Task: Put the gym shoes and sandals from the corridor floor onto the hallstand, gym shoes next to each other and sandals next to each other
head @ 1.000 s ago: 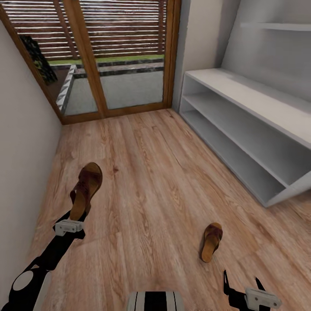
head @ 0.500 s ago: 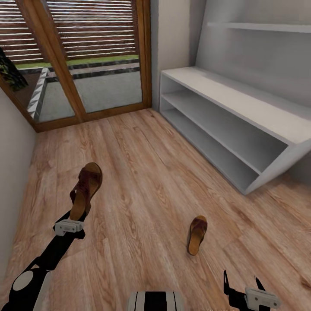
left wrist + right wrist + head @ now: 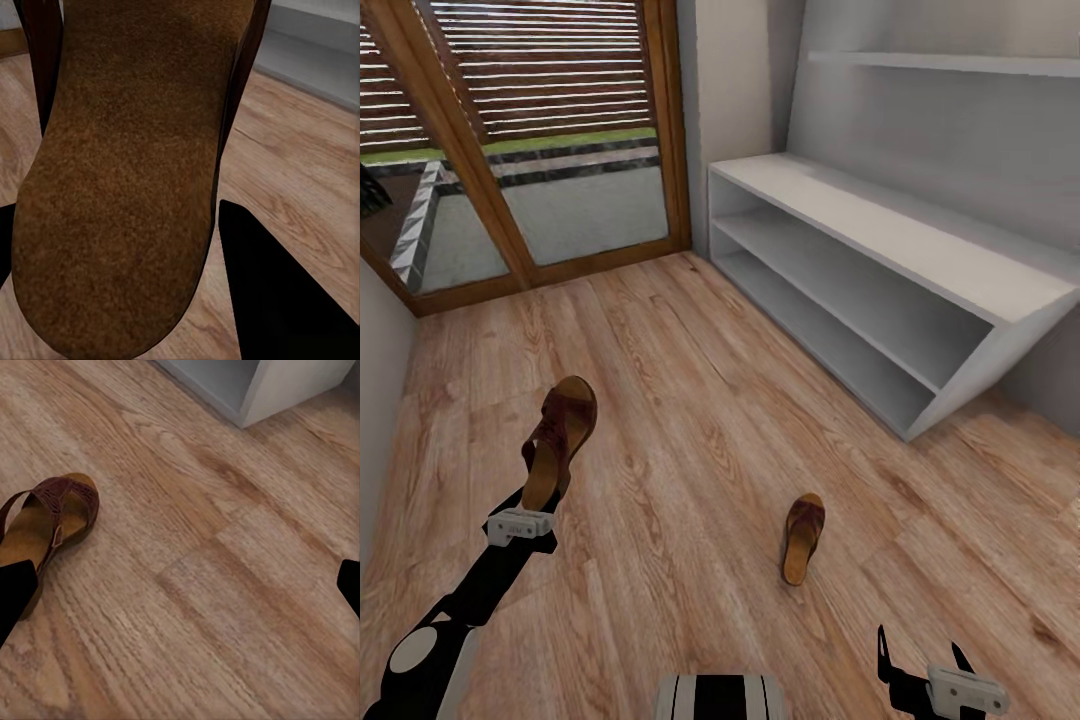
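Left tool point(image 3: 532, 500) clamps 1 dark brown leather sandal point(image 3: 558, 440) aloft, right tool point(image 3: 918, 655) released, 2nd brown sandal point(image 3: 801, 537) lying on wood-plank floor point(image 3: 690, 420), white-grey hallstand point(image 3: 880, 290) bare: nothing racked yet.

- Wooden-framed glass door point(image 3: 550, 150) at the far end of the corridor, with a slatted fence outdoors behind the glass.
- Paved patio point(image 3: 550, 210) and grass strip point(image 3: 530, 148) outside.
- Plain wall point(image 3: 735, 90) beside the door.
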